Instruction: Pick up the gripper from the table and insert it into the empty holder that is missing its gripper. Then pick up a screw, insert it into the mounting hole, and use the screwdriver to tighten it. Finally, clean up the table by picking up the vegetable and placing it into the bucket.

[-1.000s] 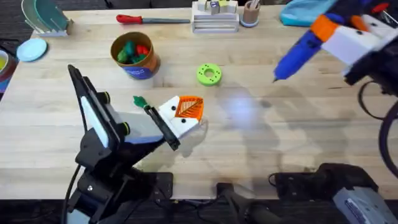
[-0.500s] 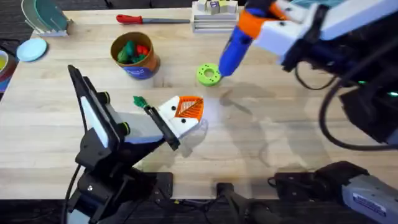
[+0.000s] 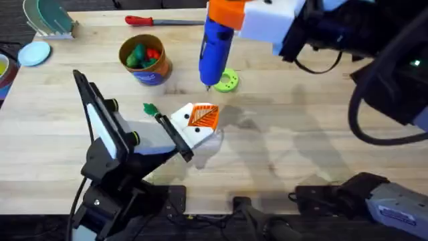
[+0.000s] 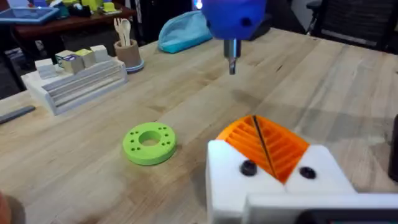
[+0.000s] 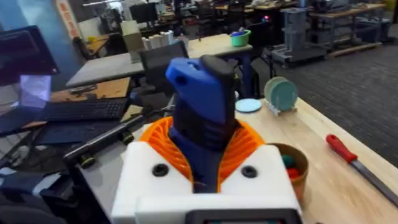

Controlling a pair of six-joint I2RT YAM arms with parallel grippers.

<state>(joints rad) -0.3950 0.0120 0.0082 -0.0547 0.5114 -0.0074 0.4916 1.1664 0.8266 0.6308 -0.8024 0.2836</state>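
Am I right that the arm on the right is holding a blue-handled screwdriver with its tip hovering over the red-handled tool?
Not quite. The right arm's fingers do hold the blue-handled screwdriver, but the overhead view shows its tip beside the green ring. The red-handled tool lies apart, near the table's far edge.

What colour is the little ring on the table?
The ring is bright green, clearest in the left wrist view.

The right pincer (image 3: 231,20) has swung the screwdriver (image 3: 216,45) leftward, its tip now just left of the green disc (image 3: 225,81).
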